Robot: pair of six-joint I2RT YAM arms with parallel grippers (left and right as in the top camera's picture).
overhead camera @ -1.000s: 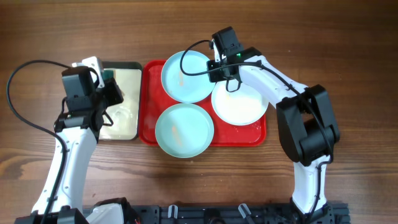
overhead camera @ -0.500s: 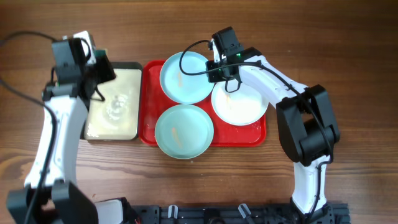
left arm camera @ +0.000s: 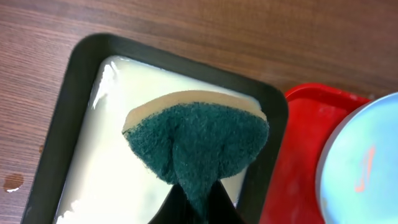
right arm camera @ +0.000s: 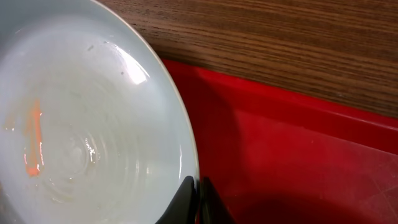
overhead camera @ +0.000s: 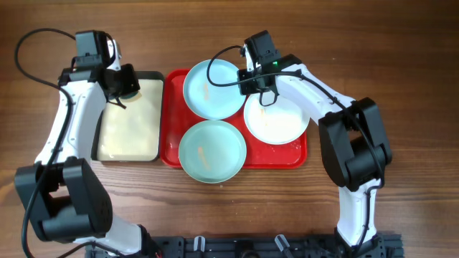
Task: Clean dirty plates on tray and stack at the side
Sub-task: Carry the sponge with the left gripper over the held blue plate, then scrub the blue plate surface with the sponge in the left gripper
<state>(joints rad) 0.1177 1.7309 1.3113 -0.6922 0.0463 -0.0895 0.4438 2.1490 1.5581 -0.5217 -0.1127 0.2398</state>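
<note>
The red tray (overhead camera: 171, 154) holds three plates. A light-blue plate (overhead camera: 211, 89) with an orange smear lies at the back, tilted over the tray's rim. A second light-blue plate (overhead camera: 212, 150) is at the front and a white plate (overhead camera: 280, 122) at the right. My right gripper (overhead camera: 249, 80) is shut on the back plate's right rim (right arm camera: 186, 155). My left gripper (overhead camera: 128, 80) is shut on a green sponge (left arm camera: 196, 146) and holds it above the black-rimmed tray (left arm camera: 74, 81) of white liquid.
The black-rimmed tray (overhead camera: 130, 122) stands just left of the red tray on the wooden table (overhead camera: 401, 64). The right arm reaches across the white plate. Cables trail at the far left.
My left gripper has moved the sponge to the back right corner of the black-rimmed tray. The back plate has shifted slightly left.
</note>
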